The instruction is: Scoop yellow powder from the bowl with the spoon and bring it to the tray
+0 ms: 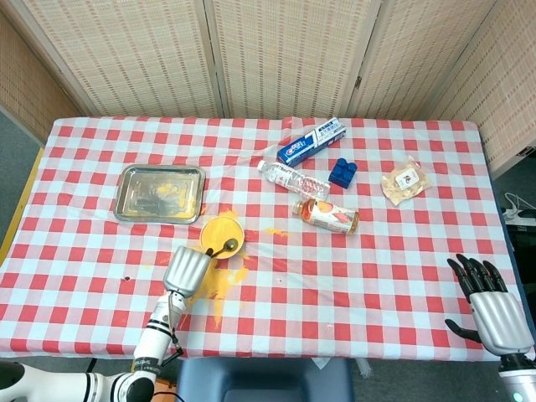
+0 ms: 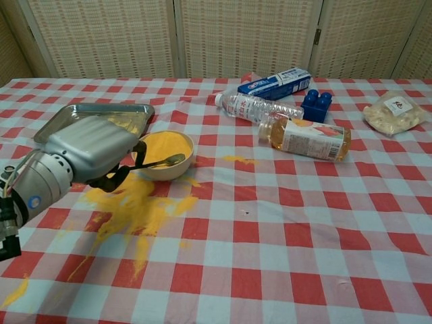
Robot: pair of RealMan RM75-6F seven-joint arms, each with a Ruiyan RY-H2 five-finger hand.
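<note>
Our left hand point(image 2: 91, 152) sits at the left of the chest view, fingers curled round the handle of the spoon point(image 2: 162, 162); the spoon's head rests at the near rim of the bowl point(image 2: 165, 154), just left of centre; the bowl holds a bed of yellow powder point(image 2: 164, 142), and more of it lies spilled point(image 2: 135, 202) on the checked cloth in front; the tray point(image 1: 159, 193), already dusted yellow, lies to the upper left of the bowl in the head view; our right hand point(image 1: 494, 306) hangs at the lower right corner, fingers spread and holding nothing; we judge the powder light, loose and quick to slide off a shallow spoon, so the head wants keeping level; the spoon looks thin, stiff and slippery, best held far back on the handle; whether it carries powder now we cannot tell.
</note>
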